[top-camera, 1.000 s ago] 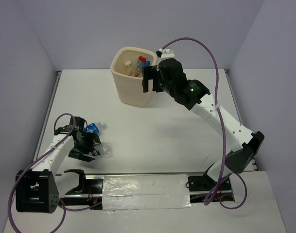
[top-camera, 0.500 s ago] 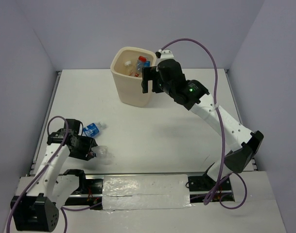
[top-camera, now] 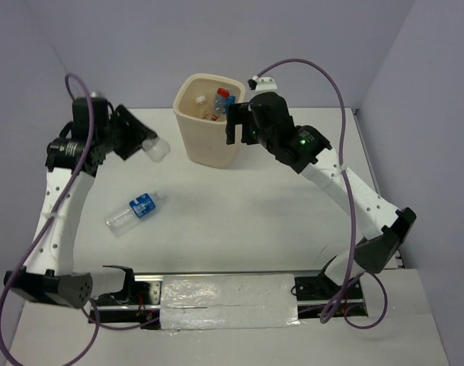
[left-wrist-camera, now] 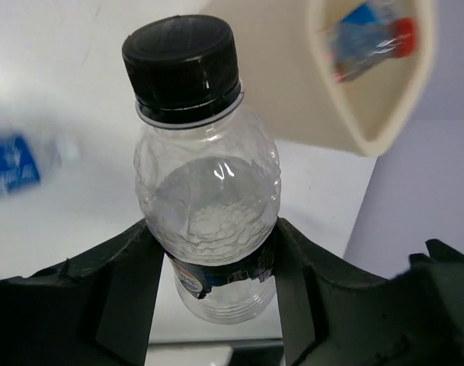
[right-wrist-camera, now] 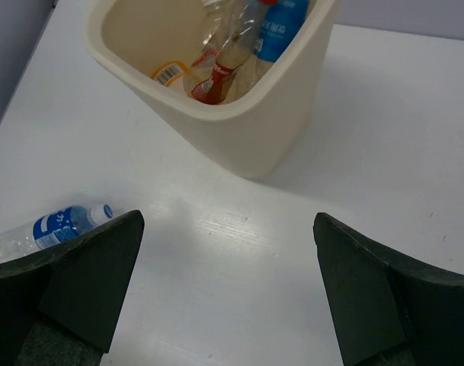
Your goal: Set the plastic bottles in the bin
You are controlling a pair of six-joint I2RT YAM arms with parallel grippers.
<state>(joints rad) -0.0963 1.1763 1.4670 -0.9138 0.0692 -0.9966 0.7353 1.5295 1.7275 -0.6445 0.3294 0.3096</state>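
My left gripper (top-camera: 138, 142) is shut on a clear black-capped bottle (left-wrist-camera: 208, 200), held in the air just left of the cream bin (top-camera: 207, 149). The fingers (left-wrist-camera: 125, 290) clamp the bottle's lower body on both sides, and its base points toward the bin (left-wrist-camera: 292, 99). A blue-labelled bottle (top-camera: 134, 211) lies on its side on the table at the left, also seen as the bottle (right-wrist-camera: 47, 228) in the right wrist view. Several bottles (right-wrist-camera: 239, 46) lie inside the bin (right-wrist-camera: 273, 130). My right gripper (top-camera: 235, 123) hangs open and empty beside the bin's right rim.
The white table (top-camera: 247, 206) is bounded by lilac walls on the left, back and right. The right arm (top-camera: 346, 183) stretches diagonally over the table's right half. A taped rail (top-camera: 228, 297) runs along the near edge between the arm bases.
My left gripper shut on the black-capped bottle at the front left and lifted it up and back to beside the bin. The blue-labelled bottle shifted slightly. The right arm barely moved.
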